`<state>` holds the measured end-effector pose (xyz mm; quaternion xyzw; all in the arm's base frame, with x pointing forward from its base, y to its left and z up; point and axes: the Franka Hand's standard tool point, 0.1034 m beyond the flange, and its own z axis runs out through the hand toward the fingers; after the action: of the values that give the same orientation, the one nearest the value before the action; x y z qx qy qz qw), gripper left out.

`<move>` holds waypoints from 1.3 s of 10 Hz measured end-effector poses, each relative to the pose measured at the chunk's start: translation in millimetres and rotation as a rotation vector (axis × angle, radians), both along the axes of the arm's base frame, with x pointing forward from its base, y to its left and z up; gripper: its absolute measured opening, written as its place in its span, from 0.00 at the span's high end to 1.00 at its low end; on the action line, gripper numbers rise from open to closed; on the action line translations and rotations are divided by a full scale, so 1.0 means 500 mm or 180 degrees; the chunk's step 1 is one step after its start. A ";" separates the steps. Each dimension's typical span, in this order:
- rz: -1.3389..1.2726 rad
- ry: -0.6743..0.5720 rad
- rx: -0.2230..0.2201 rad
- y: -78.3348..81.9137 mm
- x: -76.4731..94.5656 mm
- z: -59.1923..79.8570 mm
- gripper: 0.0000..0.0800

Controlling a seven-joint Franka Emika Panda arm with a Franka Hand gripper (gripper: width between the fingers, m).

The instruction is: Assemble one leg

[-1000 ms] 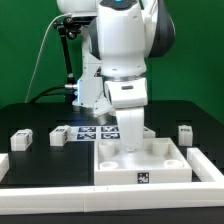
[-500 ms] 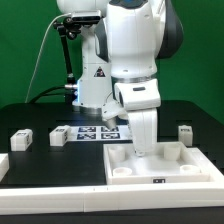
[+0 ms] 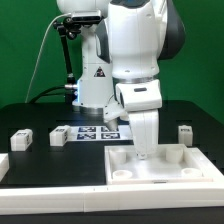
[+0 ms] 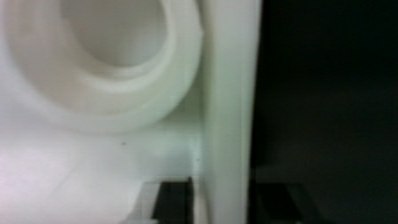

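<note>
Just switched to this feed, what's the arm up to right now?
The gripper is down at the top face of the large white square piece, among its recessed corner pockets. The blurred wrist view does not show whether it holds anything. Three loose legs lie on the black table: two on the exterior view's left, one on its right. None is fitted yet.

Exterior view: bright, even light from overhead. The glossy white plastic robot arm [image 3: 135,45] carries soft highlights; the large flat white square plastic tray [image 3: 190,170] stands out sharply against the matte black table [image 3: 38,115]. Edges slightly soft. Wrist view: badly blurred close-up, the gripper [image 4: 221,204] only dark smears.
</note>
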<state>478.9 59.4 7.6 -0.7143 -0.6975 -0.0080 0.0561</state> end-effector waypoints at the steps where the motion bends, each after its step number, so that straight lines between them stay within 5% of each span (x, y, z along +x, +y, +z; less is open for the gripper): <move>1: -0.0002 0.0000 0.0000 0.000 0.000 0.000 0.57; 2: -0.0003 0.0000 0.0000 -0.001 0.000 0.000 0.57; 3: -0.0004 0.0001 0.0000 -0.001 0.000 0.000 0.35; 4: -0.0004 0.0001 0.0000 -0.001 0.000 0.000 0.35; 5: -0.0005 0.0001 0.0000 -0.001 0.000 0.000 0.22; 9: -0.0029 -0.0001 -0.0005 -0.001 -0.001 0.003 0.19; 13: -0.0710 0.0031 -0.0149 0.035 -0.050 0.074 0.19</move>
<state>454.0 76.9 44.8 -0.7887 -0.6134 0.0056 0.0415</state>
